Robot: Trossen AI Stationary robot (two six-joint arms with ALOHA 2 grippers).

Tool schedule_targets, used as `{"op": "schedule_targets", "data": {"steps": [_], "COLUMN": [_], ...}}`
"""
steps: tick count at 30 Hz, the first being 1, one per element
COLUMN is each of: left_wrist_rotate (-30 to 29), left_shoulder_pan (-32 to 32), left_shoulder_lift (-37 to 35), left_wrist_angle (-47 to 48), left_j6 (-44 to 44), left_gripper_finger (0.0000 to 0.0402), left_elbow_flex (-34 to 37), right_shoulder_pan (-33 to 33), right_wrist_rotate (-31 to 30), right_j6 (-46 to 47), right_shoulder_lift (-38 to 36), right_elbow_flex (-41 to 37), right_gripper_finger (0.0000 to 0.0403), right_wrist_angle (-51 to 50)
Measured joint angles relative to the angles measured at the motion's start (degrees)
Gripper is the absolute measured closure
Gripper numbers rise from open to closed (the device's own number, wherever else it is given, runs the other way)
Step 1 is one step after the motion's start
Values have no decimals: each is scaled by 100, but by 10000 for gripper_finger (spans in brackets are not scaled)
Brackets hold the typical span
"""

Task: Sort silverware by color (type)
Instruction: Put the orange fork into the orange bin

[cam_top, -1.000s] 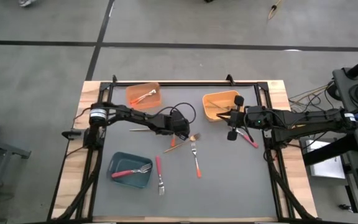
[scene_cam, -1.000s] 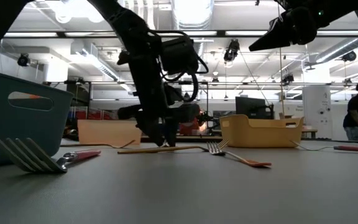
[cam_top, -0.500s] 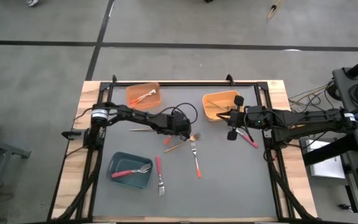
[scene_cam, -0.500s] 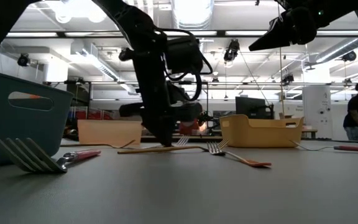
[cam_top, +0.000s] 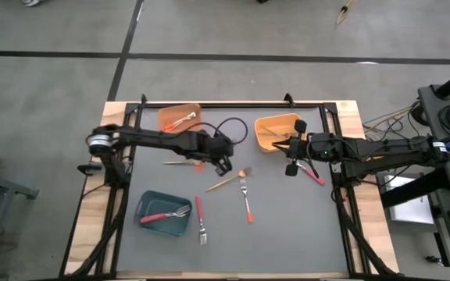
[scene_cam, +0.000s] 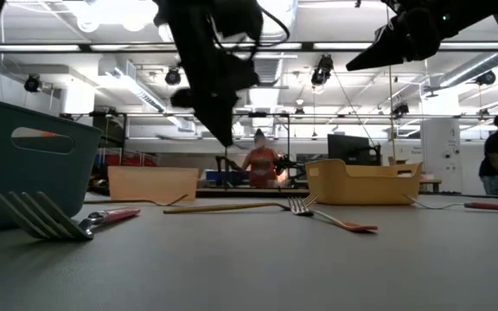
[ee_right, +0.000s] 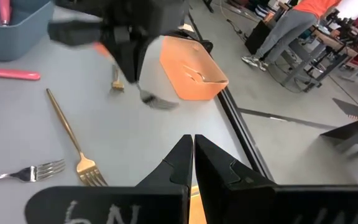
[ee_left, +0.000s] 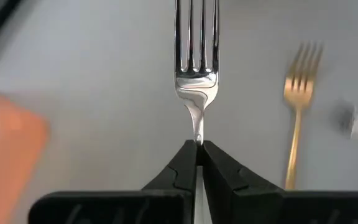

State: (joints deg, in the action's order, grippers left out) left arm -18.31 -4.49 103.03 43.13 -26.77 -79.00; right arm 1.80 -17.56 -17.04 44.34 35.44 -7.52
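Left gripper [ee_left: 197,149]: we saw its fingers pinched tight on the thin neck of a fork [ee_left: 196,59], tines pointing away from the wrist; in the high view it hung above the mat beside the orange bin [cam_top: 180,119].
Held fork: silver tines showed clearly; an orange handle tip seemed to stick out behind the gripper in the high view, though we could not be sure of the colour.
Right gripper [ee_right: 193,152]: we saw it clamped shut with nothing between its fingers, waiting by the yellow bin [cam_top: 276,132].
Other forks: a gold fork [cam_top: 226,181] and an orange-handled fork [cam_top: 246,199] lay mid-mat, a pink one [cam_top: 200,218] lay beside the teal bin [cam_top: 163,213], and another pink one [cam_top: 312,172] lay under the right arm.
Step in hand: we judged it to be carrying the fork to the bin of its colour.
Doing it well: we thought the grip was narrow, so the fork might swing; we would travel level, stop squarely over the orange bin, lower close to its floor, then let go.
Risk: we reckoned a high drop could bounce the fork out over the rim.
Change from a second earlier: the left gripper had been low over the mat near the gold fork with its fingers apart; it had since closed, lifted and drawn back toward the orange bin.
Unchanged: the right arm had not moved.
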Motion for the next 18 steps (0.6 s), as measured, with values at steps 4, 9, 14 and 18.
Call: {"op": "schedule_targets", "data": {"steps": [4, 9, 14, 18], "left_wrist_rotate": [2, -2, -12, -15], "left_shoulder_pan": [-43, -273, -843, -1482], "left_shoulder_lift": [-513, -1064, -1545, -1791], "left_wrist_angle": [645, 1300, 1568, 1571], "left_j6": [899, 1906, 2779, 3645], "left_gripper_finger": [401, 401, 401, 401], "left_elbow_flex": [4, 7, 10, 61], "right_shoulder_pan": [0, 0, 0, 0], "right_wrist_rotate": [2, 32, 302, 303], "right_j6": [60, 132, 374, 453], "right_shoulder_lift": [4, 38, 220, 513], "right_elbow_flex": [0, 3, 136, 319], "right_gripper_finger": [394, 394, 394, 394], "right_wrist_angle": [70, 293, 534, 537]}}
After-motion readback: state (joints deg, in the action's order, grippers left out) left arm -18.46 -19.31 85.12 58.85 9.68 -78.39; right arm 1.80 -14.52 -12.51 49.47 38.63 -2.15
